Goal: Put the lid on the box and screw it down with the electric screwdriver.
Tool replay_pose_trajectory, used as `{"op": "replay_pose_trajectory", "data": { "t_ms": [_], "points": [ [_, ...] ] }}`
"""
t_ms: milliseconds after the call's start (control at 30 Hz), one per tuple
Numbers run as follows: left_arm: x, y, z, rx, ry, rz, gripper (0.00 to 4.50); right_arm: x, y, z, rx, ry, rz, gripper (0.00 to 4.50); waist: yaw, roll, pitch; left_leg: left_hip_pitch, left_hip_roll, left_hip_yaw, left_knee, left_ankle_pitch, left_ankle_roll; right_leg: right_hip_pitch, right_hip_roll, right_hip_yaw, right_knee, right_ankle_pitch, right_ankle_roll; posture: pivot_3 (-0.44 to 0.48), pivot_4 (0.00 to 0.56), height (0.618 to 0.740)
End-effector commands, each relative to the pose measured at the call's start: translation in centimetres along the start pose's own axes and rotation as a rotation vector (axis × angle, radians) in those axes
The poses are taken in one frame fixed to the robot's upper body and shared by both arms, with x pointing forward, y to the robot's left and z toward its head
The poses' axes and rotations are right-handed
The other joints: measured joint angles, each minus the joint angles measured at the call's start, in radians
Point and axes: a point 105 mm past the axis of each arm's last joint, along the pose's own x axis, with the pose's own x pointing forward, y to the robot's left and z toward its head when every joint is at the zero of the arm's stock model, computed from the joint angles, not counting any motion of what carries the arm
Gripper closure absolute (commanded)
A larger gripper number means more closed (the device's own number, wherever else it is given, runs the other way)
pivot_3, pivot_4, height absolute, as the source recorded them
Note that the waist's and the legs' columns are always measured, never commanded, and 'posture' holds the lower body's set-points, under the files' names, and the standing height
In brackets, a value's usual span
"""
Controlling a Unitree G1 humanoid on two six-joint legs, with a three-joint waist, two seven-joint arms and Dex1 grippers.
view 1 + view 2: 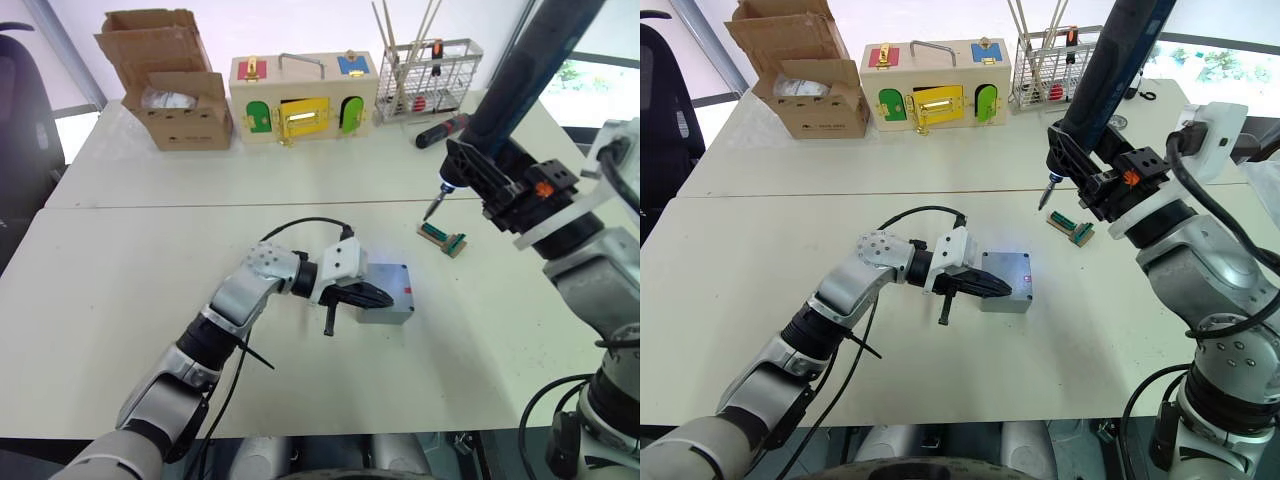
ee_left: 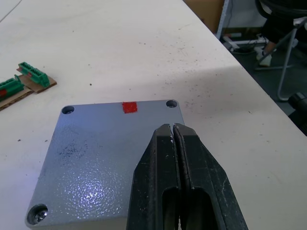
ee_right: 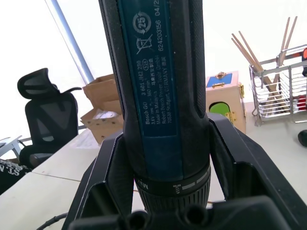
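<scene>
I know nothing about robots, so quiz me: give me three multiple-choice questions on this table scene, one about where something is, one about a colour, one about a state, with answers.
1. Where does the left gripper rest?
A) in the cardboard box
B) on the lid
C) in the wire rack

2. What colour is the small mark on the box?
A) red
B) yellow
C) blue

3. How are the left gripper's fingers?
A) wide apart
B) shut together
C) around a pen

Answers: 1 B, its tips lie on the lid, which sits on the box. 2 A, a red patch shows at the edge. 3 B, the left wrist view shows them pressed together with nothing between.
</scene>
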Motion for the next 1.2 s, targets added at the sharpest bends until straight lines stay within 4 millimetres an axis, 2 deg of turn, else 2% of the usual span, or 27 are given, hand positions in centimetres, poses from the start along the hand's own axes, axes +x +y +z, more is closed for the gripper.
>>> {"op": "replay_pose_trajectory", "data": {
  "t_ms": [33,167,267,367,467,567,633,733,833,933,1200],
  "points": [
    [0.0,1.0,2.1,0.067,-0.038,0.018,4.50,0.2,-0.4,2.8,-0.023,-0.097,0.003,2.62,0.000,0.000,0.000,0.000,0.000,0.000,0.000,0.000,0.000,0.000,0.000,0.000,0.000,0.000,0.000,0.000,0.150,0.737],
    [-0.2,2.1,2.9,0.085,-0.060,0.063,4.50,-0.4,-1.9,3.9,-0.010,-0.075,-0.024,2.62,0.000,0.000,0.001,0.000,0.000,0.000,0.000,0.000,0.000,0.000,0.000,0.000,0.000,0.000,0.000,0.000,0.150,0.737],
    [-0.6,2.4,3.6,0.079,-0.089,0.078,4.50,-1.2,-3.2,4.1,0.042,-0.015,-0.062,2.62,0.000,-0.001,0.001,0.000,0.000,0.000,0.000,0.000,0.001,0.000,0.000,0.000,0.000,0.000,0.000,0.000,0.150,0.737],
    [-1.5,2.2,5.0,0.052,-0.144,0.077,4.50,-2.5,-6.5,4.5,0.107,0.121,-0.203,2.62,0.000,-0.001,0.002,-0.001,0.000,0.001,0.000,0.000,0.001,0.000,-0.001,0.000,-0.001,0.000,0.000,0.000,0.150,0.737],
    [-2.1,1.7,6.0,0.026,-0.168,0.070,4.50,-4.2,-7.6,3.5,0.084,0.372,-0.235,2.62,0.001,0.000,0.003,-0.001,0.000,0.001,0.001,-0.001,0.001,0.001,-0.002,0.000,-0.002,0.000,0.000,0.000,0.150,0.737],
    [-2.2,0.9,6.1,0.046,-0.129,0.050,4.50,-6.8,-9.9,1.4,0.149,0.647,-0.337,2.62,-0.001,0.001,0.003,-0.001,0.001,0.001,0.000,-0.001,0.002,0.002,-0.002,0.000,-0.003,0.000,0.000,0.000,0.150,0.737],
    [-2.1,0.6,6.2,0.082,-0.104,0.053,4.50,-8.3,-10.8,0.5,0.203,0.769,-0.370,2.62,-0.001,0.001,0.003,-0.001,0.002,0.002,0.000,-0.003,0.006,0.002,-0.002,0.000,-0.004,0.000,0.000,0.000,0.150,0.737],
    [-2.2,0.6,6.9,0.119,-0.098,0.061,4.50,-9.2,-11.3,-0.5,0.280,0.873,-0.360,2.62,-0.003,0.003,0.004,-0.001,0.002,0.003,0.001,-0.004,0.007,0.003,-0.001,0.000,-0.005,0.000,0.000,0.000,0.150,0.737],
    [-2.2,0.1,6.6,0.151,-0.067,0.042,4.50,-9.7,-11.8,-1.9,0.320,0.958,-0.356,2.62,-0.006,0.004,0.004,0.000,0.002,0.003,0.001,-0.004,0.007,0.003,-0.001,0.000,-0.006,0.000,0.000,0.000,0.150,0.737],
    [-2.3,-1.0,5.9,0.152,-0.038,0.005,4.50,-10.1,-12.8,-4.3,0.355,1.046,-0.383,2.62,-0.006,0.005,0.005,0.000,0.002,0.003,0.001,-0.003,0.006,0.003,0.000,0.000,-0.006,0.000,0.000,0.000,0.150,0.737],
    [-2.3,-2.1,5.3,0.124,-0.017,0.024,4.50,-9.6,-15.7,-7.7,0.365,1.146,-0.441,2.62,0.002,0.010,0.008,-0.003,0.000,0.003,0.001,-0.002,0.003,0.002,-0.001,0.000,-0.010,0.000,0.000,0.000,0.150,0.737]
  ]
}}
